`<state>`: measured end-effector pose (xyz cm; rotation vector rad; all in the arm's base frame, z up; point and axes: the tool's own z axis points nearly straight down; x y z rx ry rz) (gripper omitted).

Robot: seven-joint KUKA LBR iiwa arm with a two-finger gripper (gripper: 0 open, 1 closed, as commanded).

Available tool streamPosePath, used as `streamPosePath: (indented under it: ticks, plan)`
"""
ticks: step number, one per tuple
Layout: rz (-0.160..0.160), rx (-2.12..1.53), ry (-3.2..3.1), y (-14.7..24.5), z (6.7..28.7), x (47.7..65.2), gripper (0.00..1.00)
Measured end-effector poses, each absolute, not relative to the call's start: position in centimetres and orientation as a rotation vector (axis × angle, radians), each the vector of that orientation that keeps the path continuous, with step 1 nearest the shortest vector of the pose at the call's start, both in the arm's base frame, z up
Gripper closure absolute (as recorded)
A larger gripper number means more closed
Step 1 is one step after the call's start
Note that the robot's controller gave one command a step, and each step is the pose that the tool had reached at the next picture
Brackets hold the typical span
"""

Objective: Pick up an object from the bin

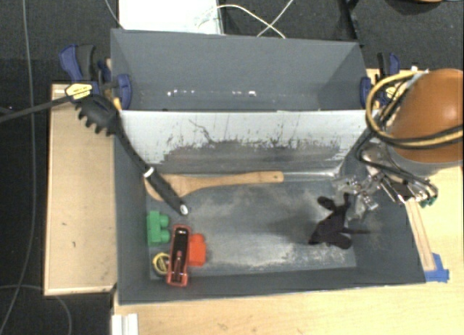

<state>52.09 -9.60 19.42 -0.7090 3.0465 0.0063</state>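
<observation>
Toward the right end of the bin (246,228), the gripper (354,203) is hanging just over a dark, crumpled-looking object (330,230). It is likely an easy target, lying well apart from the wooden spoon (232,179) and green block (156,226). I cannot tell whether the gripper is spread or pressed together.

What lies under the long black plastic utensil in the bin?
The bowl end of a pale wooden spoon; the long black plastic utensil covers part of that bowl.
</observation>
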Motion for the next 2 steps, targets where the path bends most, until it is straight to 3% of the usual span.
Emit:
streamPosePath:
  ticks: [1, 2]
  plan:
    - [-0.004, -0.568, 3.065, -10.94, 31.62, 52.39, 1.00]
    - [-0.017, -0.601, 3.042, -11.07, 31.87, 52.30, 1.00]
